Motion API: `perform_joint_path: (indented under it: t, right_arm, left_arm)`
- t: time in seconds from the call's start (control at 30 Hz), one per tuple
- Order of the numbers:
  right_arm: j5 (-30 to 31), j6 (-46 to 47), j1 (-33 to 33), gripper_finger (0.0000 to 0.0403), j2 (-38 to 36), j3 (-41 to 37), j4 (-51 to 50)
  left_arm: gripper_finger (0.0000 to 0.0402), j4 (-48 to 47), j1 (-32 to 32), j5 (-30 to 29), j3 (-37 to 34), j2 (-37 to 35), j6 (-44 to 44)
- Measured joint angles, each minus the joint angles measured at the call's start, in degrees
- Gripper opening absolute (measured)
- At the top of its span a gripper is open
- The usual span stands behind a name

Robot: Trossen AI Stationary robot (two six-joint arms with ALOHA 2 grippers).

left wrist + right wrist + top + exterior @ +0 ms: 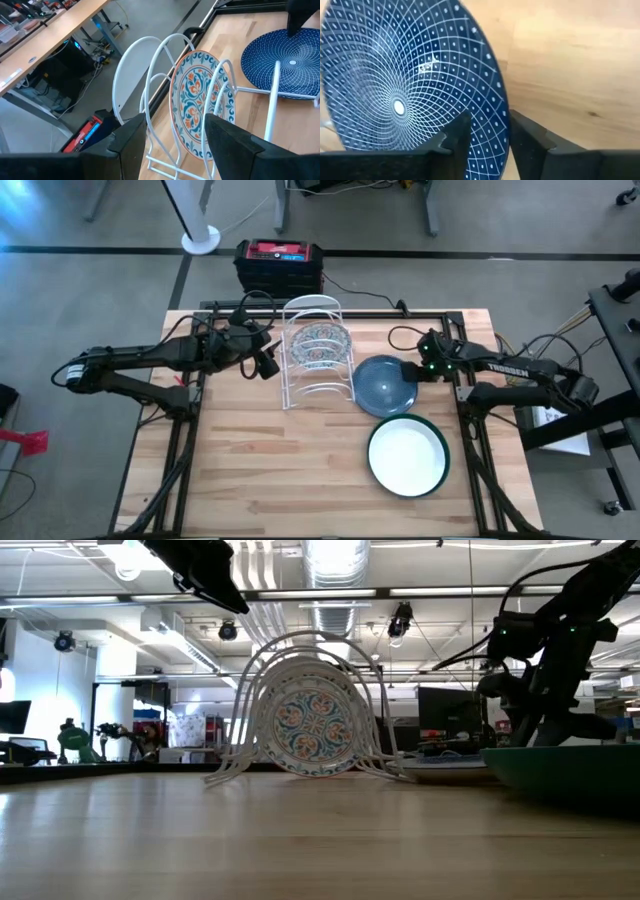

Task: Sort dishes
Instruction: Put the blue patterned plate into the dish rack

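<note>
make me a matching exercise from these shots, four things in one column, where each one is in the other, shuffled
Things:
1. floral plate
2. blue plate
3. green-rimmed white plate
4. left gripper

Places:
a. flat on the table, nearest the front edge
b. standing upright in the white wire rack
c. beside the rack, fingers open, holding nothing
d. rim between the right gripper fingers

Pairs: 1-b, 2-d, 3-a, 4-c

I see a white wire rack (318, 352) on the wooden worktop (260, 460); a red-topped black box (279, 264) sits behind the rack, off the worktop.
</note>
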Motion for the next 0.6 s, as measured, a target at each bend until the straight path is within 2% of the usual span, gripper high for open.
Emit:
perform_joint_path:
  t: [0.3,0.6]
  right_arm:
    - [0.49,0.12,0.00,0.0049,-1.66,0.00,-0.16]
    - [-0.23,-1.82,0.02,0.0011,-2.41,-0.15,-0.14]
  left_arm:
    - [0.0192,0.02,0.00,-0.02,0.00,0.00,-0.20]
    - [0.0192,0.26,0.00,-0.04,0.00,0.00,-0.42]
